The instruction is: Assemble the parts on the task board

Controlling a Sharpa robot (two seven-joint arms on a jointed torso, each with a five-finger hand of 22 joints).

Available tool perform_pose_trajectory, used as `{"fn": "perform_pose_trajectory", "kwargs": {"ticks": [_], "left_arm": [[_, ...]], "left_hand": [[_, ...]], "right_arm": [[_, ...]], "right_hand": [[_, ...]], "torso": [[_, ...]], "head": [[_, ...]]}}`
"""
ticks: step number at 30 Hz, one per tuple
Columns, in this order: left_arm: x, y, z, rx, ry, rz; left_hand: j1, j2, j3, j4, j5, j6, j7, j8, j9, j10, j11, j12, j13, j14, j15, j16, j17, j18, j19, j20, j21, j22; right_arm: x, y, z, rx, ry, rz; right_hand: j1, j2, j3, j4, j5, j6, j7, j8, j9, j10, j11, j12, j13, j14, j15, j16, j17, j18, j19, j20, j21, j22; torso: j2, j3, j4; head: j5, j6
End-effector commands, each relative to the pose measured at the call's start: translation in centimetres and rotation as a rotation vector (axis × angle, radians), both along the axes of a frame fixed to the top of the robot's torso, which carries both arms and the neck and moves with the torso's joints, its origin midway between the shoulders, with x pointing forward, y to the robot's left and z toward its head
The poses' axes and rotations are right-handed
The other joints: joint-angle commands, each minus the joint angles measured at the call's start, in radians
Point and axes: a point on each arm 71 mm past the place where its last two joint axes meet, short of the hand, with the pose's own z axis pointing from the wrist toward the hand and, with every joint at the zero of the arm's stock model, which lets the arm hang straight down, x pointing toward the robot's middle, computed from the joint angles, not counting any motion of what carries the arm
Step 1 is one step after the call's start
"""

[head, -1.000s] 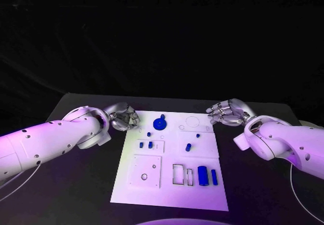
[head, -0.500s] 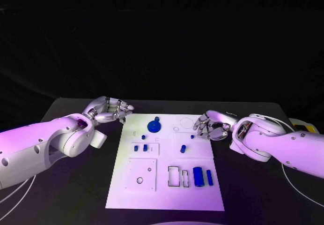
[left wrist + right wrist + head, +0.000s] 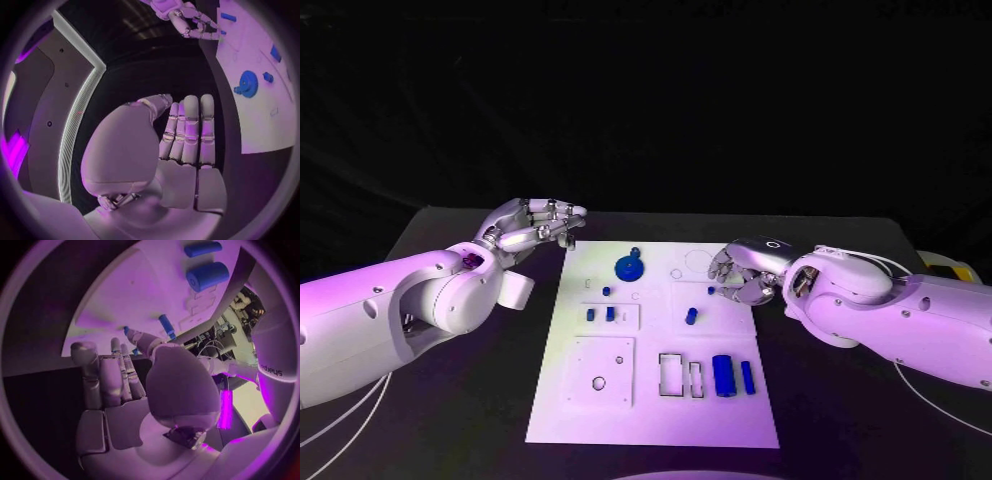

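The white task board [image 3: 653, 400] lies in the middle of the black table. On it are a round blue gear-like part [image 3: 630, 267], a pair of small blue pieces [image 3: 602, 314], another small piece [image 3: 691, 316], and a thick blue cylinder [image 3: 723, 375] beside a thinner one [image 3: 747, 377]. My left hand [image 3: 531, 228] hovers off the board's far left corner, fingers straight and side by side [image 3: 187, 135], holding nothing. My right hand [image 3: 740, 272] hangs over the board's far right part, next to a small blue peg [image 3: 710, 291]. Its fingers [image 3: 119, 377] are partly curled and hold nothing.
Black table surrounds the board on both sides. A yellow and white object [image 3: 945, 268] sits at the table's far right edge. Outlined recesses [image 3: 678, 374] and a square plate with a hole [image 3: 600, 372] mark the board's near half.
My right hand has moved inward from the board's far right corner to hang over the board near the small peg. My left hand has lifted and drawn slightly away from the board.
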Motion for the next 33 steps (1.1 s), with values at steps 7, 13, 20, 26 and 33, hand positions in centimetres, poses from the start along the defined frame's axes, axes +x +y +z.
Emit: {"fn": "perform_pose_trajectory", "kwargs": {"ticks": [7,13,20,26,33], "left_arm": [[-0.1,-0.1,0.2,-0.059,-0.001,-0.01],[-0.2,-0.2,0.2,-0.06,0.003,-0.014],[-0.2,-0.2,0.2,-0.059,0.009,-0.017],[-0.2,-0.3,0.2,-0.058,0.013,-0.019],[-0.2,-0.2,0.1,-0.055,0.02,-0.021]], "left_hand": [[-0.005,0.002,-0.01,-0.002,-0.002,-0.004,-0.007,0.006,0.002,0.003,0.001,-0.002,-0.004,0.008,-0.002,-0.004,-0.001,0.014,0.009,0.001,-0.009,-0.005],[-0.005,0.002,-0.011,-0.003,-0.002,-0.005,-0.006,0.006,0.002,0.002,0.002,-0.003,-0.005,0.008,-0.001,-0.005,-0.001,0.013,0.01,0.001,-0.01,-0.006],[-0.003,0.004,-0.012,-0.004,-0.001,-0.007,-0.005,0.005,0.002,-0.001,0.003,-0.006,-0.007,0.007,-0.001,-0.006,-0.002,0.013,0.012,0.001,-0.013,-0.008],[-0.003,0.004,-0.013,-0.005,-0.001,-0.009,-0.004,0.004,0.002,-0.002,0.003,-0.007,-0.008,0.007,0.0,-0.006,-0.002,0.013,0.013,0.001,-0.014,-0.009],[-0.003,0.004,-0.014,-0.005,-0.002,-0.011,-0.003,0.003,0.001,-0.002,0.004,-0.008,-0.009,0.007,0.0,-0.006,-0.002,0.013,0.014,0.001,-0.016,-0.01]], "right_arm": [[-0.3,0.9,-1.2,-0.076,-0.001,0.001],[-0.3,1.2,-1.7,-0.087,0.014,0.001],[-0.4,1.6,-2.2,-0.091,0.024,0.004],[-0.3,1.8,-2.6,-0.1,0.023,-0.001],[-0.4,2.0,-3.1,-0.163,0.019,-0.002]], "right_hand": [[0.002,0.007,0.014,0.0,-0.01,0.023,-0.01,0.015,0.015,0.048,-0.015,0.02,0.014,0.038,-0.001,0.06,0.051,-0.033,0.063,-0.005,0.141,0.138],[0.005,0.011,0.016,0.0,-0.009,0.032,-0.015,0.022,0.02,0.058,-0.02,0.026,0.019,0.038,-0.005,0.068,0.057,-0.035,0.067,-0.008,0.157,0.154],[0.01,0.018,0.021,-0.001,-0.01,0.038,-0.018,0.027,0.025,0.063,-0.023,0.029,0.023,0.038,-0.008,0.077,0.065,-0.038,0.072,-0.01,0.172,0.17],[0.024,0.041,0.041,-0.007,-0.052,0.05,-0.024,0.037,0.036,0.075,-0.03,0.034,0.032,0.038,-0.013,0.089,0.071,-0.04,0.073,-0.015,0.188,0.189],[0.038,0.051,0.062,-0.021,-0.063,0.067,-0.028,0.051,0.048,0.066,-0.03,0.025,0.034,0.038,-0.013,0.098,0.076,-0.044,0.077,-0.016,0.206,0.209]], "torso": [[0.0,0.0012,-0.0002],[0.0,0.0018,-0.0009],[0.0,0.0021,-0.0011],[-0.001,0.0024,-0.0014],[-0.001,0.0018,-0.0011]], "head": [[0.004,-0.006],[0.006,-0.008],[0.006,-0.009],[0.007,-0.01],[0.005,-0.014]]}}
